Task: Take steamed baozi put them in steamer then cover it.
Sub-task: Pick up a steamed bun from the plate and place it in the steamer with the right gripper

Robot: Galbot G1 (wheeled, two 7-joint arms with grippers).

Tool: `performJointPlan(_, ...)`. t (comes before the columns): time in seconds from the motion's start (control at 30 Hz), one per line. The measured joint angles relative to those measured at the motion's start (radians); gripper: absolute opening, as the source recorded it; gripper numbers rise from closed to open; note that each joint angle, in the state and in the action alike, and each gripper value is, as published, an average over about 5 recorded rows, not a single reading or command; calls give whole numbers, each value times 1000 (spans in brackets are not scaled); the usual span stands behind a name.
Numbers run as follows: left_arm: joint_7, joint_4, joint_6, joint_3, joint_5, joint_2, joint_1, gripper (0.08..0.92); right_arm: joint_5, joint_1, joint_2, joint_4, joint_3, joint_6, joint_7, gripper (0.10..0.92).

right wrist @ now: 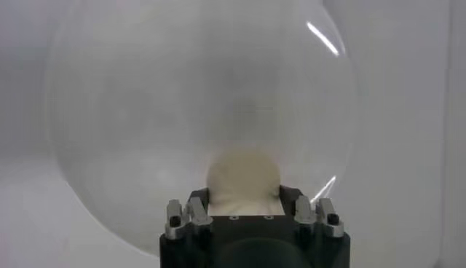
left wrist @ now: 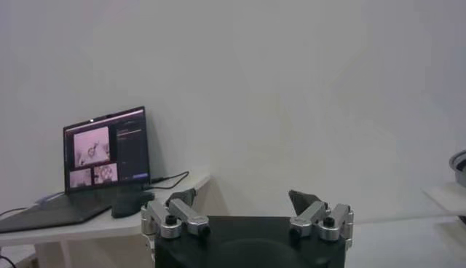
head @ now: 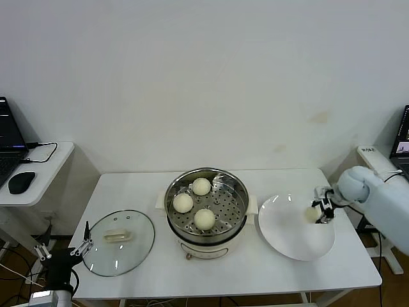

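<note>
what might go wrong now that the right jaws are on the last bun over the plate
The right gripper pinches the soft baozi over the white plate; squeezing may dent it, or it may slip on the lift. The steamer already holds three buns, but there is room for another. The glass lid lies near the table's front edge.

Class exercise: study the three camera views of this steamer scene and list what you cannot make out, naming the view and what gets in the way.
- Underside of the small cream-white steamed bun in the right claw: right wrist view, hidden by the claw body.
- Whether that bun touches the flat white plate: head view, too small.
- Shiny stainless-steel steamer pot: left wrist view, cut off by the edge.
- Laptop screen contents: left wrist view, too small.
</note>
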Motion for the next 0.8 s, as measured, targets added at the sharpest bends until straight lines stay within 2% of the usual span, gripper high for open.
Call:
performJointPlan(0.37, 0, -14, 1, 12, -3, 4, -9, 823, 239, 349, -7, 189, -265, -115, 37, 611)
performJointPlan(0.8, -1, -24, 4, 13, -1, -3, -10, 823, 541, 540, 142, 305, -445, -318, 195, 619)
